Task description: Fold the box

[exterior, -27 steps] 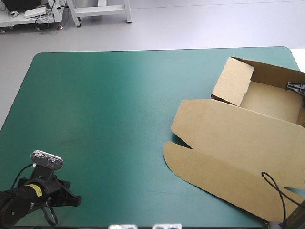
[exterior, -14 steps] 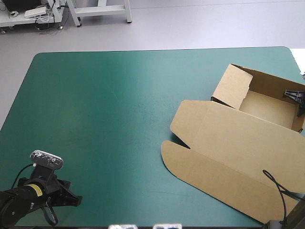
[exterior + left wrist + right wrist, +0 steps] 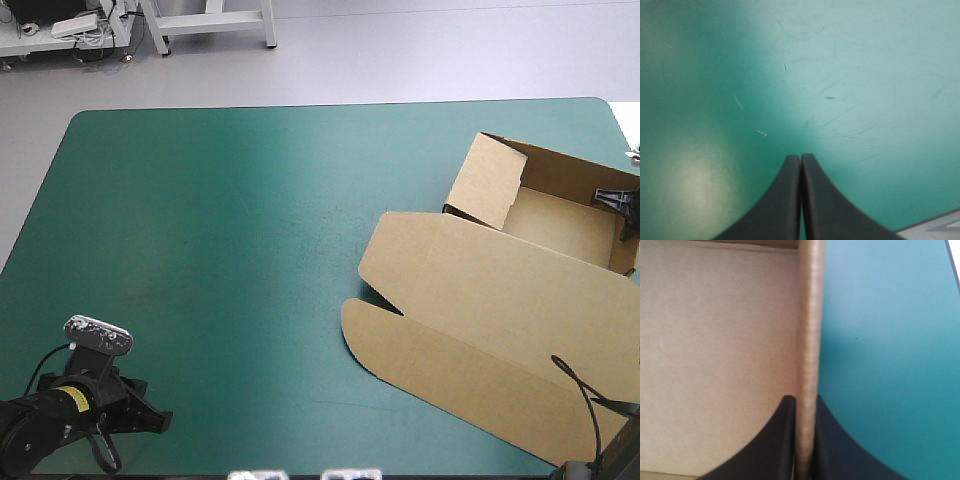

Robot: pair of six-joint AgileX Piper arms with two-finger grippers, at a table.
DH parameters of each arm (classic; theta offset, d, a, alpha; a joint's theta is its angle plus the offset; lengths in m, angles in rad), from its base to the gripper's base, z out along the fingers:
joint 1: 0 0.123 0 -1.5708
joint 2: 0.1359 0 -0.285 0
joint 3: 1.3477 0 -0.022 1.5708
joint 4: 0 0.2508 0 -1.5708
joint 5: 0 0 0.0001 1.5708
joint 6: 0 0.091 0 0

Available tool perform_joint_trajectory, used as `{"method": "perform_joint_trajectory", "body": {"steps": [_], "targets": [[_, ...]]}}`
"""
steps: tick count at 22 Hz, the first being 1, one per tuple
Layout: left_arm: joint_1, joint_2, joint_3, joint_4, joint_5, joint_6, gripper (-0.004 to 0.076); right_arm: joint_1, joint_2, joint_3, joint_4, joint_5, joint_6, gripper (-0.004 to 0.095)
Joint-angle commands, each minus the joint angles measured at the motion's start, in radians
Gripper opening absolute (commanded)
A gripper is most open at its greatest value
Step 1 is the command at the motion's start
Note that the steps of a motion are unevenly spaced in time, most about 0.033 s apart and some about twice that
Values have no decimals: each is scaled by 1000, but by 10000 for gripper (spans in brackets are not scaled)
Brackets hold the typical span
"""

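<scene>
The brown box [image 3: 490,310] lies at the table's right side as an open tray with raised walls at the far right and its lid flat toward the near edge. My right gripper [image 3: 622,200] is at the tray's right wall. In the right wrist view its black fingers [image 3: 785,440] pinch that wall's edge [image 3: 809,340], the tray floor on one side and teal-green cover on the other. At the near left corner my left gripper [image 3: 150,418] hovers above the table, far from the box. Seen from the left wrist, the left gripper [image 3: 800,165] is shut over bare cover.
The teal-green table [image 3: 220,230] stretches bare across its left and middle. The box's right wall stands close to the table's right edge [image 3: 628,125]. A black cable lies over the lid's near right corner.
The box shifted slightly: the tray end sank a little with the right gripper, then barely moved. The left arm stayed still.
</scene>
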Motion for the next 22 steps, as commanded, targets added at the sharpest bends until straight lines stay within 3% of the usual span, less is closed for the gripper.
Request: {"method": "perform_joint_trajectory", "body": {"steps": [1,6,12,15,20,22], "targets": [[-4,4,-23,-12,-30,-7,-8,-3,-51,-25,-14,-9,-17,127],[-4,4,-23,-12,-30,-7,-8,-3,-51,-25,-24,-23,-17,315],[-4,4,-23,-12,-28,-7,-9,-3,-51,-25,-24,-58,-17,425],[-4,4,-23,-12,-28,-7,-8,-3,-51,-25,-34,-65,-17,434],[-4,4,-23,-10,-28,-2,-9,-3,-53,-85,-198,15,-17,432],[-4,4,-23,-10,-28,-5,-8,-3,-53,-140,-172,27,-5,432]]}}
